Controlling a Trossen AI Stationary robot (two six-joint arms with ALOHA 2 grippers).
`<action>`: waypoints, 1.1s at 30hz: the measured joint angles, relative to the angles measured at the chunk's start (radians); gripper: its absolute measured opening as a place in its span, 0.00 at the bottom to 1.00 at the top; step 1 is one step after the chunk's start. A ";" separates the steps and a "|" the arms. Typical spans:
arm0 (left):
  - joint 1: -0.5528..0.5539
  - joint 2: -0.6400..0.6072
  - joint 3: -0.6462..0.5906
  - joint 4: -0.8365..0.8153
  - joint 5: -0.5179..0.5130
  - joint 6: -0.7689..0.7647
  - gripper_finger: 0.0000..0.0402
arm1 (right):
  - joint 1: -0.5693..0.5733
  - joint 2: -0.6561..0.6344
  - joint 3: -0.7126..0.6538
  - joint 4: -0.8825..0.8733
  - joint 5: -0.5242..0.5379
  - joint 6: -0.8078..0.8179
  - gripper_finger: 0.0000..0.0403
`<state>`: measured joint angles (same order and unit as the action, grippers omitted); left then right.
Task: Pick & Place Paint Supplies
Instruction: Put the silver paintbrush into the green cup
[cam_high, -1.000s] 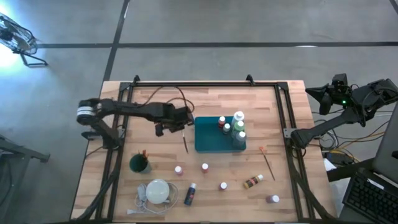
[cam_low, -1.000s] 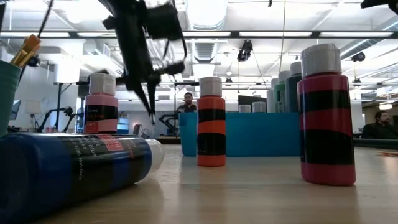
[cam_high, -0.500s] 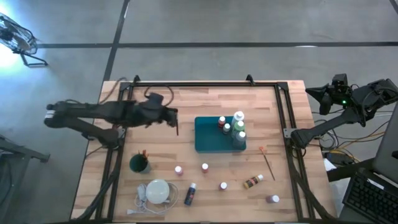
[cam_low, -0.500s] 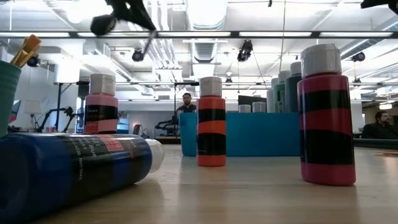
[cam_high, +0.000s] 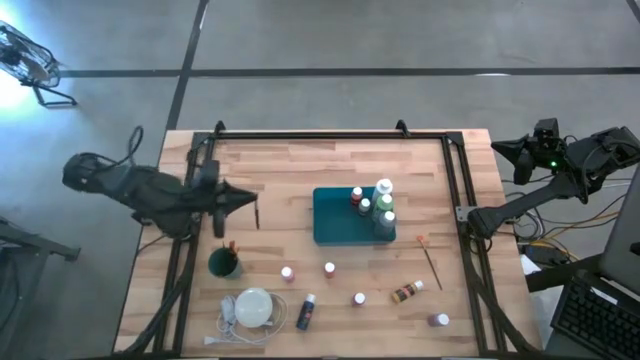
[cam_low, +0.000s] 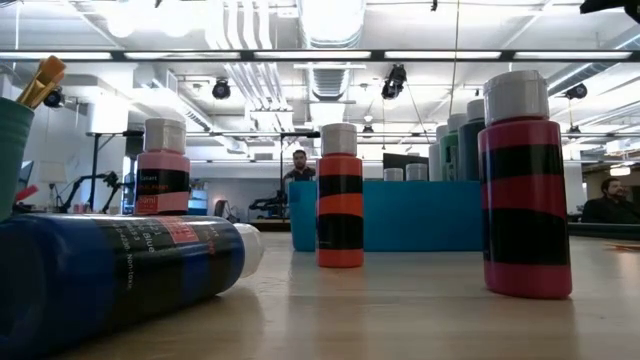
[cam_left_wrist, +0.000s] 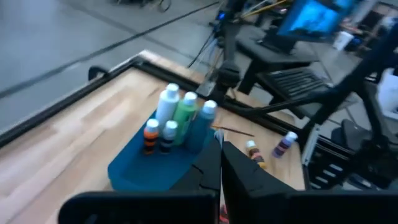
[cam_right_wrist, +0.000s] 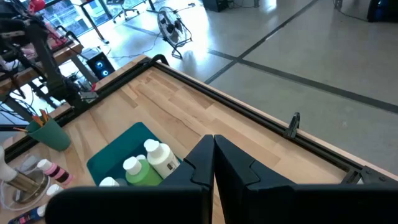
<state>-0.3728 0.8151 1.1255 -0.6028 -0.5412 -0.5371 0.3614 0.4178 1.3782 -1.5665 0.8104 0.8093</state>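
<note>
Left gripper (cam_high: 252, 203), fingers pinching a thin brush (cam_high: 256, 213), hangs left of the teal tray (cam_high: 335, 228) holding five paint bottles (cam_high: 383, 207); right gripper (cam_right_wrist: 214, 163), pressed together, waits beyond the table's edge.

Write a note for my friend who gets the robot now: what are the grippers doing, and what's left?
Left gripper: shut on a brush, over the table's left side, near the cup.
Right gripper: shut, parked off the right edge.
Done: five bottles stand in the tray.
Left: six loose bottles at the front, plus a second brush right of the tray.
</note>
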 joint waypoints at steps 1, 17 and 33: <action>-0.035 -0.010 0.000 0.001 -0.029 0.013 0.00 | 0.000 0.000 0.000 0.000 0.000 0.000 0.02; -0.729 -0.018 -0.042 -0.036 -0.854 -0.044 0.00 | 0.000 0.000 0.000 0.000 0.000 0.000 0.02; -0.905 -0.068 -0.129 -0.301 -0.861 -0.375 0.00 | 0.000 0.000 0.000 0.000 0.000 0.000 0.02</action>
<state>-1.2778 0.7476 0.9965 -0.9038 -1.4023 -0.9119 0.3614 0.4176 1.3781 -1.5665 0.8104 0.8089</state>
